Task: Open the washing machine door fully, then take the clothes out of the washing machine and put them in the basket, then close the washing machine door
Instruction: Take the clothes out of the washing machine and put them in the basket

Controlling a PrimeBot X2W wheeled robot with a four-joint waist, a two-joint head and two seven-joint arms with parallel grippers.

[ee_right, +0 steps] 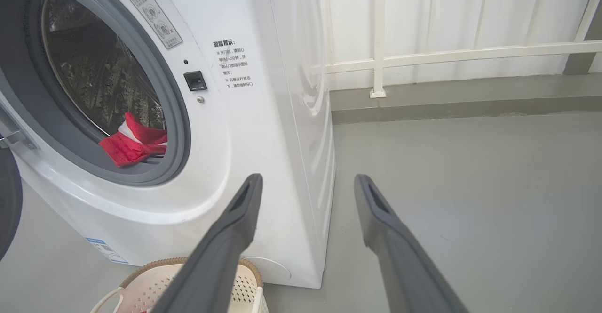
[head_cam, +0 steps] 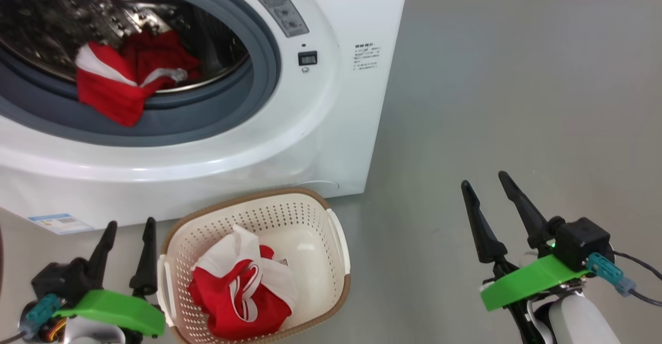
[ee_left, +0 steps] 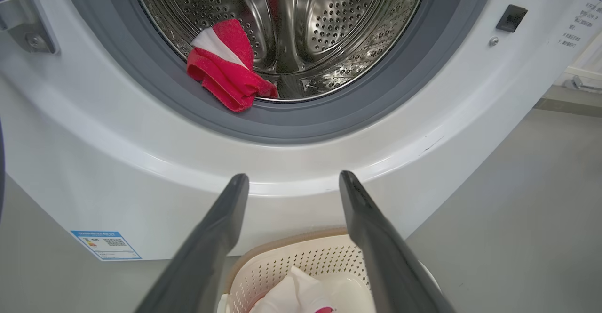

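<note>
**Item, the clothes point(head_cam: 124, 83):** one red-and-white bundle is waiting up and behind the basket point(head_cam: 258, 195), inside the washing machine point(head_cam: 331, 126). It is draping over the grey gasket point(head_cam: 207, 121) at the bottom of the drum. Its long axis is slanting roughly crosswise to the opening. A second red garment point(head_cam: 243, 292) is already sitting in the basket.

**Item, left gripper point(head_cam: 130, 224):** it is hovering just left of the basket, fingers spread wide and grasping nothing, pointing up toward the bundle. You are likely looking at the nearer arm here.

**Item, right gripper point(head_cam: 484, 179):** it is hovering well right of the basket over bare floor point(head_cam: 517, 101), likewise spread and empty.

**Item, room:** the drum mouth is standing unobstructed above the basket. The washing machine door point(ee_right: 7, 204) is showing as a dark edge far left of the basket, apparently swung clear.

**Item, edge:** you are facing the gasket lip, where cloth could be catching on the way out.
</note>
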